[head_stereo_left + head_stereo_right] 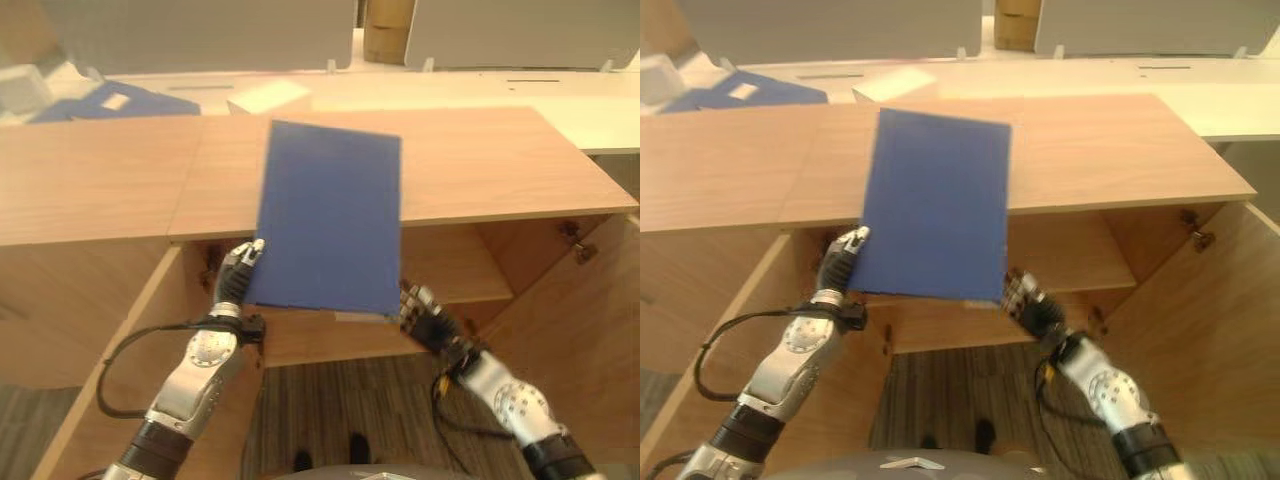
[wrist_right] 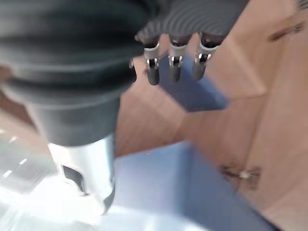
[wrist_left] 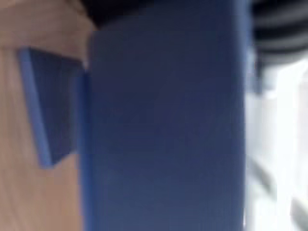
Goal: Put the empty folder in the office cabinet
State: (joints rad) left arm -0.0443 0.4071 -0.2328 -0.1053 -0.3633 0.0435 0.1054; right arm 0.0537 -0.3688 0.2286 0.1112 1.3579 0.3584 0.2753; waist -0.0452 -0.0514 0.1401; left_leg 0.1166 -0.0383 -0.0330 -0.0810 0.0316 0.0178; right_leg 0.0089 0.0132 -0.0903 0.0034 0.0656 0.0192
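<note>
— So where is the folder?
— Held up on edge by the left hand alone, in front of the cabinet. Its upper part covers the near edge of the cabinet's wooden top; its lower edge hangs before the open compartment.
— How does the left hand hold it?
— At the lower left corner, fingers lying straight along the side. They look nearly closed, gripping the edge.
— And the right hand?
— At the lower right corner, beside the folder. Its fingers run out fairly straight in the wrist view, not yet holding it.
— Anything else?
— A shelf inside the cabinet, and another blue folder on the desk's far left.
</note>
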